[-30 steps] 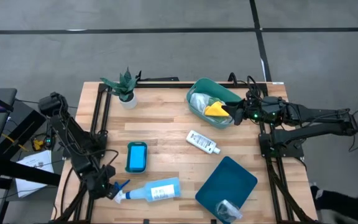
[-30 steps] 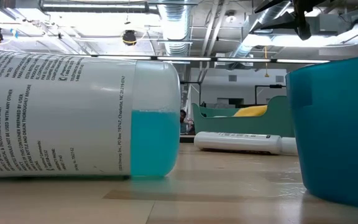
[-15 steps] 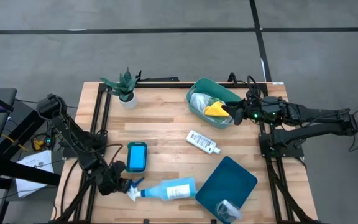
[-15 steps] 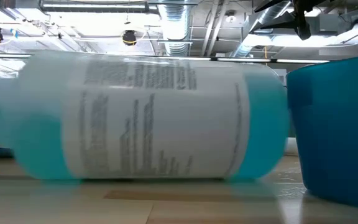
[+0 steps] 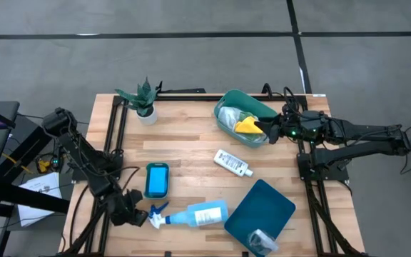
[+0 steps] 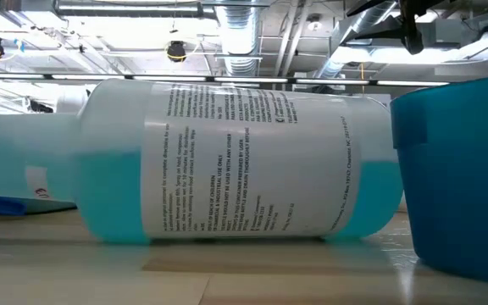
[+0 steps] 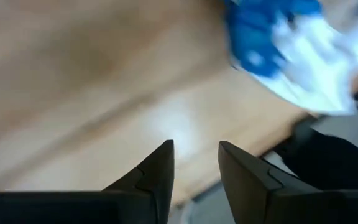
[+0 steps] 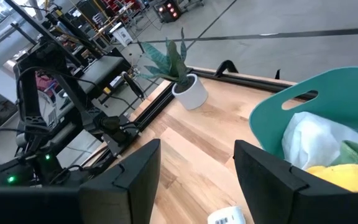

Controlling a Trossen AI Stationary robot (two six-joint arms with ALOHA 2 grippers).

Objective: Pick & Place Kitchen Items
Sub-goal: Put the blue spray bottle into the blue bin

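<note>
High view: the left gripper (image 5: pixel 135 216) sits low at the tabletop's (image 5: pixel 191 143) 7 o'clock corner, just beside the blue trigger head of the pale-blue spray bottle (image 5: pixel 191 215), which lies on its side with its base close to the dark blue lid (image 5: pixel 260 210) at 5 o'clock. Whether the gripper touches the nozzle cannot be told from above.
High view, other items: blue sponge (image 5: pixel 156 179) at 8 o'clock, small white bottle (image 5: pixel 232 163) near centre, teal tub (image 5: pixel 245 116) at 1 o'clock holding white, green and yellow cloths, potted plant (image 5: pixel 142 99) at 11 o'clock.
High view, right arm: the right gripper (image 5: pixel 271 128) waits at the tub's 3 o'clock rim.
Low view: here the bottle's (image 6: pixel 235 161) label and blue liquid can be seen up close; it rests flat on the wood, its base almost at the lid's (image 6: pixel 456 178) wall.
Left wrist view: the fingers (image 7: pixel 154 177) stand slightly parted with nothing between them; the blue nozzle (image 7: pixel 260 37) lies ahead, blurred and off to one side.
Right wrist view: fingers (image 8: pixel 129 180) held wide and empty, the tub (image 8: pixel 291 112) and plant (image 8: pixel 182 74) beyond.
Doing it well: my judgement is to line the gripper up squarely on the narrow neck, spread wider first, and close gently so the round bottle does not roll.
</note>
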